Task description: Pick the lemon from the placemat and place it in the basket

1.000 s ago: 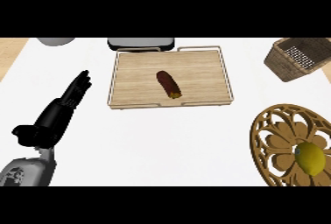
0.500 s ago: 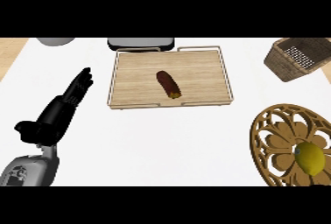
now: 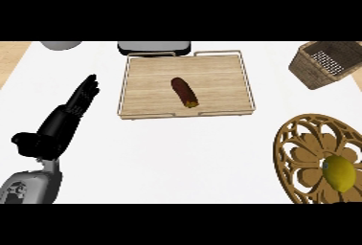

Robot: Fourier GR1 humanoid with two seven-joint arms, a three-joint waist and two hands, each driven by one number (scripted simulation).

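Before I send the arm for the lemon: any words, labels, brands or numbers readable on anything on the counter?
None: no readable text shows in the head view.
Lemon, placemat, basket: no label or marking.
Wooden tray and the dark brown item on it: plain.
Left hand and its grey forearm: no lettering legible.

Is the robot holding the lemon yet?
No. The left hand is open and holds nothing; the lemon lies on the placemat. The right hand isn't visible.
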